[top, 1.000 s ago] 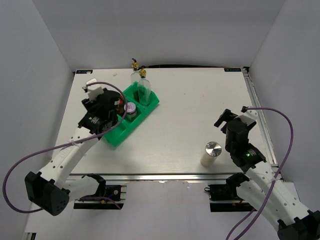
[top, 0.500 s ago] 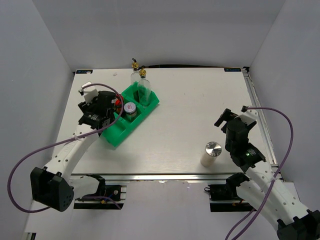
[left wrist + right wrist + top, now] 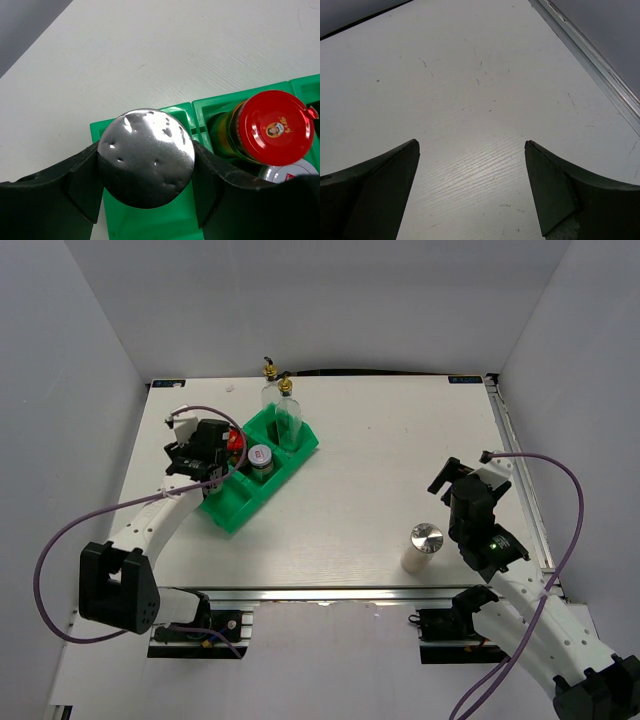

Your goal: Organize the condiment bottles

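- Okay, left gripper [image 3: 146, 167] clamped on a silver-capped shaker [image 3: 142, 147], over the green tray [image 3: 226, 512] near the counter's left edge.
- Right gripper [image 3: 472, 165] spread apart; second shaker [image 3: 426, 545] stands near front-right.

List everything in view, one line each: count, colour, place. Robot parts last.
glass bottles: two, clear with gold pourers, side by side at the tray's far end
red-lidded jar: one, dark with red lid, in the tray
white-lidded jar: one, white lid, in the tray next to the red-lidded jar
held shaker: one, silver cap, over the tray's near end compartment
loose shaker: one, silver cap and pale body, standing on the table by the right arm
tray: one, green, compartmented, left half of the table
table: one, white
left gripper: one, black, shut on the held shaker
right gripper: one, black, open over bare table
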You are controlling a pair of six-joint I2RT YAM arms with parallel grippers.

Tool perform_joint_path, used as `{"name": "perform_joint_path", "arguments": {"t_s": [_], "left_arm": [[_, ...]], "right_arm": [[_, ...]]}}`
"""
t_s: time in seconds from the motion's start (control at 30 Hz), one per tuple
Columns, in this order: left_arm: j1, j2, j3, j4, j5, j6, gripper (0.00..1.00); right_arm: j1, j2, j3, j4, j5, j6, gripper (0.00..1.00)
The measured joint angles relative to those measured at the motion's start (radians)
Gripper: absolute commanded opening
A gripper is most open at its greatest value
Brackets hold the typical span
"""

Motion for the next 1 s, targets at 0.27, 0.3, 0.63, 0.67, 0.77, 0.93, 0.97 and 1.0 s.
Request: {"name": "perform_joint_path", "arguments": {"t_s": [0.27, 0.3, 0.63, 0.67, 0.77, 0.93, 0.97, 1.0], "left_arm": [[0.039, 0.044, -0.020, 0.062, 0.047, 0.024, 0.10], [0.039, 0.045, -0.024, 0.067, 0.048, 0.026, 0.13], [0.040, 0.094, -0.038, 0.096, 0.070, 0.035, 0.46], [0.040, 0.099, -0.038, 0.097, 0.068, 0.035, 0.47], [0.040, 0.100, -0.038, 0.101, 0.067, 0.034, 0.68], [0.040, 0.090, -0.038, 0.093, 0.064, 0.029, 0.93], [0.040, 0.084, -0.038, 0.092, 0.063, 0.028, 0.98], [0.040, 0.074, -0.038, 0.090, 0.062, 0.026, 0.98]], "right_arm": [[-0.003, 0.000, 0.000, -0.002, 0.000, 0.000, 0.89], [-0.003, 0.000, 0.000, -0.002, 0.000, 0.000, 0.89], [-0.003, 0.000, 0.000, 0.003, -0.027, -0.008, 0.89], [-0.003, 0.000, 0.000, 0.003, -0.031, -0.012, 0.89], [-0.003, 0.004, 0.000, 0.005, -0.037, -0.015, 0.89], [-0.003, 0.006, 0.000, 0.005, -0.053, -0.016, 0.89], [-0.003, 0.006, 0.000, 0.006, -0.055, -0.016, 0.90], [-0.003, 0.006, 0.000, 0.005, -0.057, -0.016, 0.89]]}}
